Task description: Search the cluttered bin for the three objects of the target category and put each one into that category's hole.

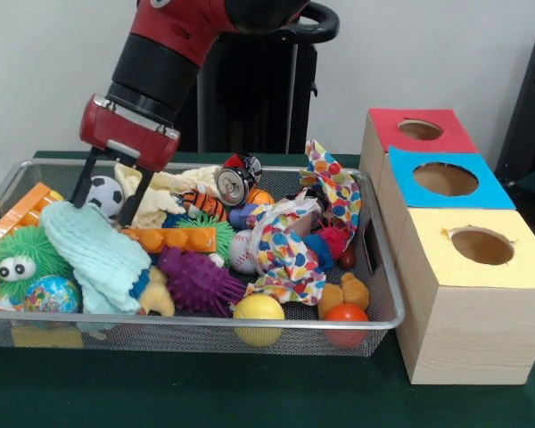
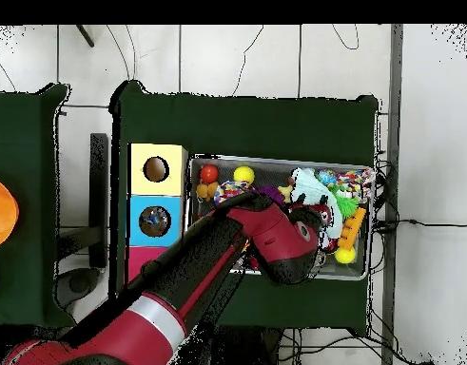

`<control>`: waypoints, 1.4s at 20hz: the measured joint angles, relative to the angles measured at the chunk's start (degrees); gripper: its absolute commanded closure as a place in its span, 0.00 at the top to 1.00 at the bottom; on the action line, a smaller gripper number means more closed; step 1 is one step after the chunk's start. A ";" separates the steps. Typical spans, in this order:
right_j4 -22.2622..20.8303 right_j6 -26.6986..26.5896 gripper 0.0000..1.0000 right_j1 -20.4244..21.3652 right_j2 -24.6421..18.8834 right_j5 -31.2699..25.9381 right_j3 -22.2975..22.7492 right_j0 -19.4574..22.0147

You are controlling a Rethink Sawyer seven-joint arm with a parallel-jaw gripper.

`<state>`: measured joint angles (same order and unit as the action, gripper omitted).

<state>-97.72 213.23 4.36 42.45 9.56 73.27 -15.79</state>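
Green tablecloth under wire basket; white wall

I see a silver mesh bin on the dark green counter, holding a purple spiky toy, yellow ball, mint-green cloth, polka-dot multicoloured cloth and black-and-white football. Beside it: red-topped box, blue-topped box, yellow-topped box.
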 measured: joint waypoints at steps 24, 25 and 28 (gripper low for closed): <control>0.01 0.00 1.00 -4.91 1.61 1.14 -3.22 0.22; 0.00 0.00 1.00 -4.96 1.62 1.14 -3.47 0.39; -0.04 0.00 1.00 -5.40 1.64 1.14 -4.67 0.98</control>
<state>-97.75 213.23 -1.04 44.09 10.70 68.60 -14.80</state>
